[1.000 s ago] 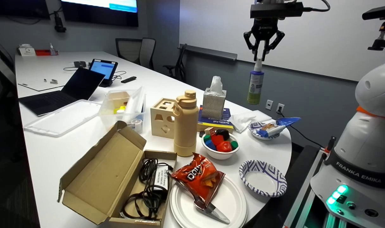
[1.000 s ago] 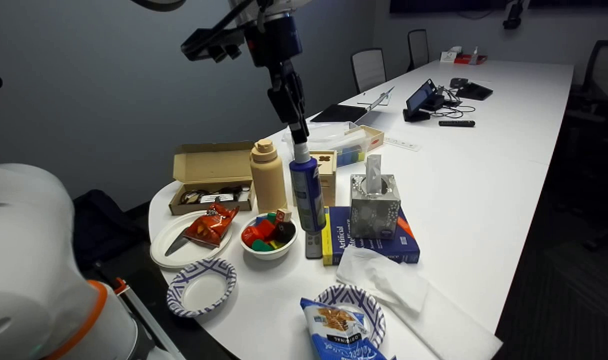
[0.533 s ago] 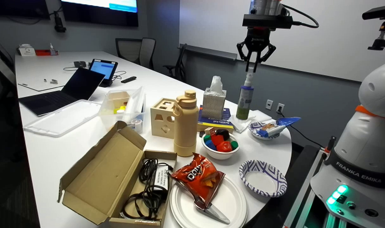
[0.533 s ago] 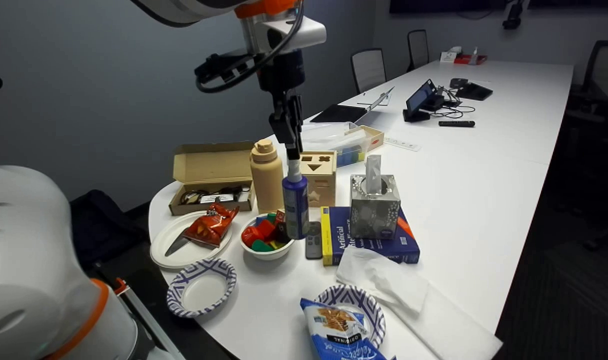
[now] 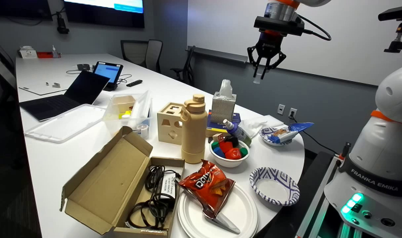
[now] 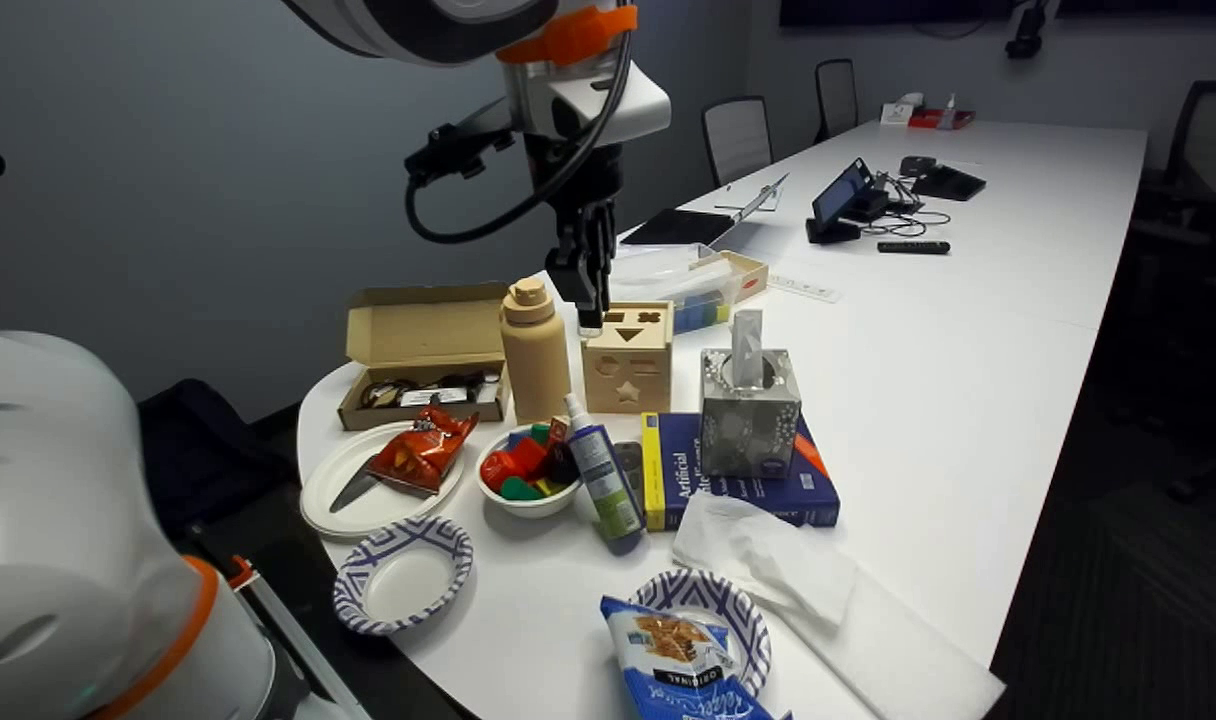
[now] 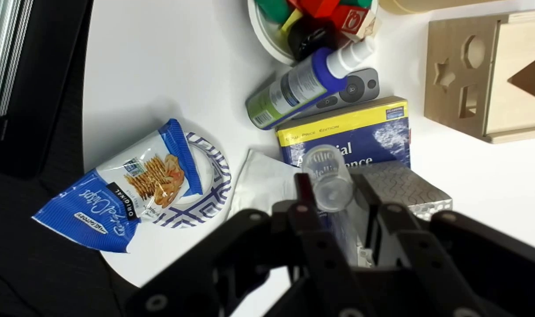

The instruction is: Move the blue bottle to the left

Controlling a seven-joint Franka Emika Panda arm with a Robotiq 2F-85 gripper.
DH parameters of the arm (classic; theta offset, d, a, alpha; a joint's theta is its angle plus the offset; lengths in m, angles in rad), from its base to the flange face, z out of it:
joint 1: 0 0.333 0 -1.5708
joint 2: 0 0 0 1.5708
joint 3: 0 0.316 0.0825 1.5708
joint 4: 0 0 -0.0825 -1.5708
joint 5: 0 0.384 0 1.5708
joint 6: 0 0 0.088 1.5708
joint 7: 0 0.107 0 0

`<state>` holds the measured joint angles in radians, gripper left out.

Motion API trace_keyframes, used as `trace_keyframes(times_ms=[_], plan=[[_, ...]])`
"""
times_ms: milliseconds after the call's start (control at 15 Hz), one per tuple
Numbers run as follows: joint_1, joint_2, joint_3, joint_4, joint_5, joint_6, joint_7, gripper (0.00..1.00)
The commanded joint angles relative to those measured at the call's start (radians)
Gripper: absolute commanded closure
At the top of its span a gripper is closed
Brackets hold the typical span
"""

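Over the tabletop [image 6: 523, 605]: my jaws hang high, clamped on a clear cap [image 7: 333, 189] and nothing more.
Cap: pulled loose — a second ago the bottle [image 7: 294, 90] hung beneath it; now the bottle is down without it.
Bottle: between the bowl [image 5: 228, 162] and the book [image 6: 678, 440], tilted, its white top up by the bowl's rim, its base low beside the book's corner, its body crossing above part of the remote [image 7: 353, 90]. I can't tell whether it has settled or is tipping further.
Bowl: nudged a shade, it seems; whether the bottle touches its rim I can't make out. The blocks [image 5: 233, 153] are inside it.
Leftward move: unfinished, I'd judge. The bottle is loose and off upright, and whose left is meant I can't say. I'd set the cap down first, then take the bottle by its body, as a cap grip looks too weak to carry it.
Book side: tight, with the tissue box [image 6: 753, 430] standing tall on top of the book, so one finger would need care there.
Far side: the jug [image 5: 193, 132] and the wooden cube [image 6: 628, 375] wall off a low swing that way.
Curved edge: most room lies here — bare white surface between the patterned dish [image 6: 408, 590] and the blue bag [image 6: 683, 665]. It would suit an approach, but a rolling bottle could run off it.
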<state>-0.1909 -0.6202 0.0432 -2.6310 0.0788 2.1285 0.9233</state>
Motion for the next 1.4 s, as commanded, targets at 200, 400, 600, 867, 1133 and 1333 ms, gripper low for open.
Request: trace_keyframes(times_ms=[200, 400, 600, 867, 1133, 1333], plan=[[-0.024, -0.016, 0.026, -0.027, -0.034, 0.026, 0.023, 0.94], [-0.039, -0.004, 0.03, -0.049, -0.056, 0.044, 0.031, 0.94], [-0.049, 0.012, 0.017, -0.121, -0.058, 0.143, 0.024, 0.94], [-0.08, 0.158, 0.014, -0.147, -0.053, 0.333, 0.036, 0.94], [-0.089, 0.334, 0.006, -0.15, -0.052, 0.507, 0.05, 0.94], [-0.078, 0.465, -0.013, -0.151, -0.053, 0.605, 0.057, 0.94]])
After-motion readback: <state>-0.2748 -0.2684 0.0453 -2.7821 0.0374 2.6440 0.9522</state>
